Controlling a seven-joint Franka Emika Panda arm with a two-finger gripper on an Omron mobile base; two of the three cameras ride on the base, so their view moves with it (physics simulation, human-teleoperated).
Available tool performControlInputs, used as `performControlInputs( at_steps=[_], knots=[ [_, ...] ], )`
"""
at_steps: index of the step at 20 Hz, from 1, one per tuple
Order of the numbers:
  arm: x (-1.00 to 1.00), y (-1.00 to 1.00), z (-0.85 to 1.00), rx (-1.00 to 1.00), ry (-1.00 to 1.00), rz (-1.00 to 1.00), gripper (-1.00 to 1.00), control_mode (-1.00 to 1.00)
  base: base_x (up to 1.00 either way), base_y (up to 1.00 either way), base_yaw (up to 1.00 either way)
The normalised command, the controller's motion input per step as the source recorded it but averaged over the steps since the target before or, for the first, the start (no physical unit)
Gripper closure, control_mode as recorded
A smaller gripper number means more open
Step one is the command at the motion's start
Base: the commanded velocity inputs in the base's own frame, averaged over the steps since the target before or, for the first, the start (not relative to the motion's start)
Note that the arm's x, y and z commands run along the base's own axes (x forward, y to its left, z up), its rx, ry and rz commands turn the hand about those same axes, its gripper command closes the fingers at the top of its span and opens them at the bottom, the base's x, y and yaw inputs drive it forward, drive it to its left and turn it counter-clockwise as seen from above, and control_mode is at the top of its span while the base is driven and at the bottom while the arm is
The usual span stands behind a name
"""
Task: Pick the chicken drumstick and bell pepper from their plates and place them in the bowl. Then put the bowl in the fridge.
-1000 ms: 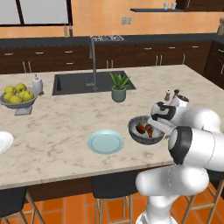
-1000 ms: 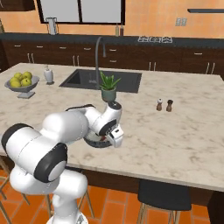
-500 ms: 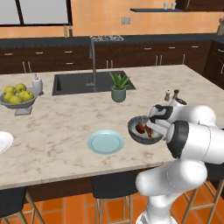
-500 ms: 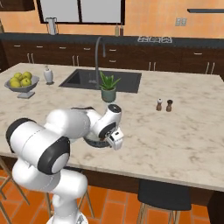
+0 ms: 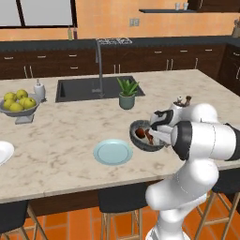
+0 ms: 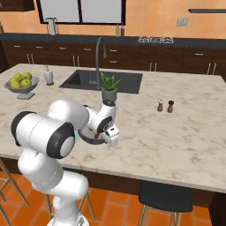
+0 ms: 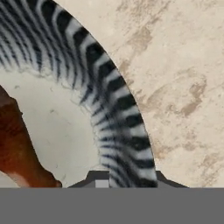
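Two base views, behind at 7 and 5 o'clock, sharing the beige marble island counter (image 5: 70, 136) (image 6: 176, 137); hand view pressed close above it (image 7: 183, 65).

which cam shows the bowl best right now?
Left base view: the bowl shows whole, held tilted above the counter, with reddish food inside, the tool at its far rim. Right base view has it mostly behind the arm. Hand view gives a close-up of its striped rim.

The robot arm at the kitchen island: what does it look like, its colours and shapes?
The arm is made of fat, glossy white rounded segments joined by dark, nearly black rings at the joints. It rises from a bulbous white base. No loose cables show. The gripper is a small white block with dark trim and short dark fingertips.
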Motion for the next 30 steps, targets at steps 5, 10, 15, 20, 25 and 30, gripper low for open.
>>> performControlInputs(
  at_steps=[5, 10, 15, 20, 25, 30],
  knots=[
    [-0.57, 0.0, 0.24, 0.0, -0.05, -0.16, 1.0, -1.0, 0.0, 0.0, 0.0],
    [-0.83, 0.0, 0.24, 0.0, -0.04, -0.44, 1.0, -1.0, 0.0, 0.0, 0.0],
    [-0.43, 0.0, 0.44, 0.0, 0.03, -0.63, 1.0, -1.0, 0.0, 0.0, 0.0],
    [-0.5, 0.0, 0.9, 0.0, 0.05, -0.4, 1.0, -1.0, 0.0, 0.0, 0.0],
    [-0.59, 0.02, 0.92, 0.03, 0.0, -0.03, 1.0, -1.0, 0.0, 0.0, 0.0],
    [-0.66, 0.31, 0.66, 0.0, -0.11, 0.0, 1.0, -1.0, 0.0, 0.0, 0.0]
  ],
)
